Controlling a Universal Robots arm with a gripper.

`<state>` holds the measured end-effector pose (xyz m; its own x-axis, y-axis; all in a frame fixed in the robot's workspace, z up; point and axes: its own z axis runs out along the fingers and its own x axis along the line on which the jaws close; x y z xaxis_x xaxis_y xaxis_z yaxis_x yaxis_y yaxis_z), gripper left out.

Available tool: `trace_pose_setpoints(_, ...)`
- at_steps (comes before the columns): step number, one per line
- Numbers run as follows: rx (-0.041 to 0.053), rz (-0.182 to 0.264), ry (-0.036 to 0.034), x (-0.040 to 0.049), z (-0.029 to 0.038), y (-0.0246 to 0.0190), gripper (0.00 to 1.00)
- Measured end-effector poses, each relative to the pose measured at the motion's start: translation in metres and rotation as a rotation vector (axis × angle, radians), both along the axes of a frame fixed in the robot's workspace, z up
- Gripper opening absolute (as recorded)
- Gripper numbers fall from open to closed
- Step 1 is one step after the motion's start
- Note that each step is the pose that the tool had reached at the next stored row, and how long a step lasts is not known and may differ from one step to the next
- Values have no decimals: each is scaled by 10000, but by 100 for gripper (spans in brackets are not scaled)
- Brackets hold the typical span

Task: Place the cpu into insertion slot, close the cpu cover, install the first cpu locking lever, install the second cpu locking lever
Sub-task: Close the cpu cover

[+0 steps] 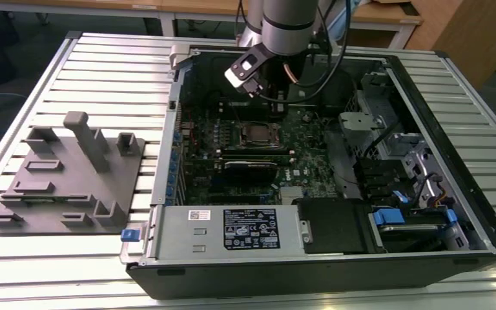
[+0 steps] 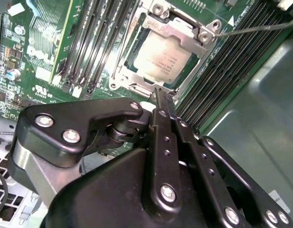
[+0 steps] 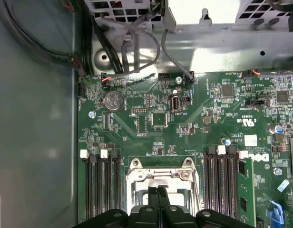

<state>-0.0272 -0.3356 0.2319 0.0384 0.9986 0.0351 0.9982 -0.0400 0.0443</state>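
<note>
Tool [image 2: 161, 93] tips pressed together, empty, at edge of cpu cover [image 2: 184, 27] — down over cpu [image 2: 161, 59] in insertion slot [image 2: 119, 75] — prob. closed to make one slim pusher.

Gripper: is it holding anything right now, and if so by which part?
Nothing. The gripper is shut with nothing between its fingers, tips at the edge of the cpu cover.

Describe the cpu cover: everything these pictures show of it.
The cpu cover is a thin silver metal frame with a square window. It lies flat and closed over the insertion slot on the green motherboard. The cpu shows dull grey through the window. Screw heads sit near its corners. In the second wrist view the shut gripper stands at one edge of the frame; contact cannot be told.
</note>
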Motion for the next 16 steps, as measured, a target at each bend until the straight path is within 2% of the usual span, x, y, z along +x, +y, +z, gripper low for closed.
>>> trace_pose_setpoints(8, 0, 4, -1, -62, -55, 0, 10)
trace_pose_setpoints(16, 0, 6, -1, -64, -58, -1, 10)
